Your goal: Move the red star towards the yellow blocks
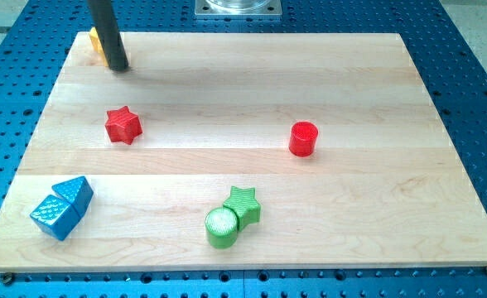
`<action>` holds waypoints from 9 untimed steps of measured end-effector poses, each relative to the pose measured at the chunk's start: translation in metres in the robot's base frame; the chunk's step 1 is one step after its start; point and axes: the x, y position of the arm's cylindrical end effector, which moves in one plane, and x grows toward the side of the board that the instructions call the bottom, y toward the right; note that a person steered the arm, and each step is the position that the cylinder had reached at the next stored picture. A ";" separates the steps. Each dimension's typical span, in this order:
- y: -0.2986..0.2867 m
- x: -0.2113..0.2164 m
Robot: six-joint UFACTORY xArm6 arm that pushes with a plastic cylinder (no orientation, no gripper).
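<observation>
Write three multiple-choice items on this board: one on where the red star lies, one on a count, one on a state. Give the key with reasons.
1. Where is the red star relative to the red cylinder?
A. toward the view's left
B. toward the view's right
C. on top of it

2. How many green blocks are there?
A. one
B. two
C. four

3. Is my tip touching the red star?
A. yes, pressed against it
B. no, apart from it, toward the view's top
C. it is out of view

Key: 1 A, the star is left of the cylinder. 2 B, a green star and a green cylinder touch. 3 B, bare board separates them; the tip is beside a yellow block.
</observation>
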 end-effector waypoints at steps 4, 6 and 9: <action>-0.026 0.032; -0.026 0.037; 0.033 0.093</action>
